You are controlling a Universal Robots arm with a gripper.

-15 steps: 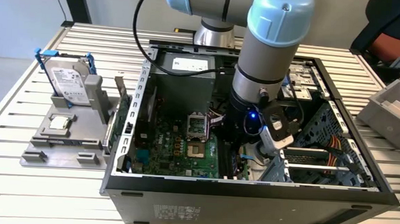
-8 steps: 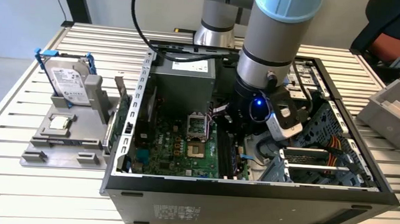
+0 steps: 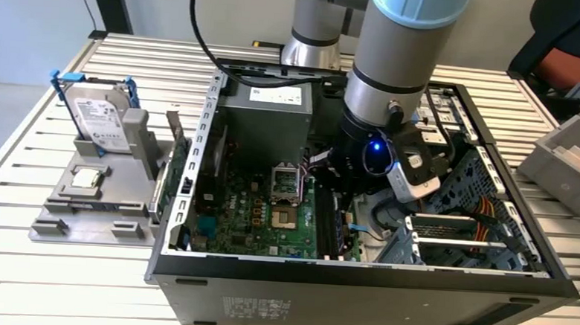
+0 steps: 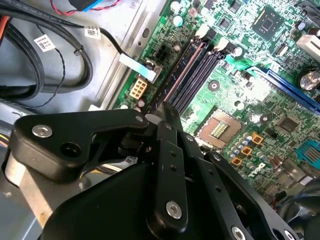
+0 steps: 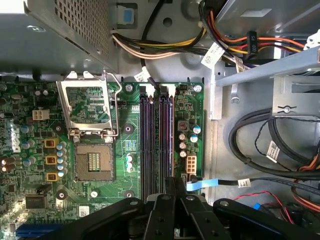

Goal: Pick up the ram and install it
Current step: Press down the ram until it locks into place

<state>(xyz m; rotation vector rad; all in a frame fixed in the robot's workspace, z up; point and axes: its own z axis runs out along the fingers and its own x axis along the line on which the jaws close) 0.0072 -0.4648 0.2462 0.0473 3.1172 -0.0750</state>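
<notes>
- The gripper [image 5: 170, 187] has its black fingers [image 4: 167, 125] pinched together just above the near end of the memory slots [image 5: 156, 142]; whether they clamp anything I cannot tell.
- The ram [image 5: 156, 140] appears to stand on edge among those slots, its long axis parallel to them, running from the fingertips toward the white latches.
- Around it lie the green motherboard [image 5: 125, 132], the open processor socket [image 5: 92, 160] and the computer case [image 3: 364, 274].

Even, bright light from above; glare whitens the motherboard [image 4: 250, 95]; the near gripper [image 4: 167, 112] looks soft
</notes>
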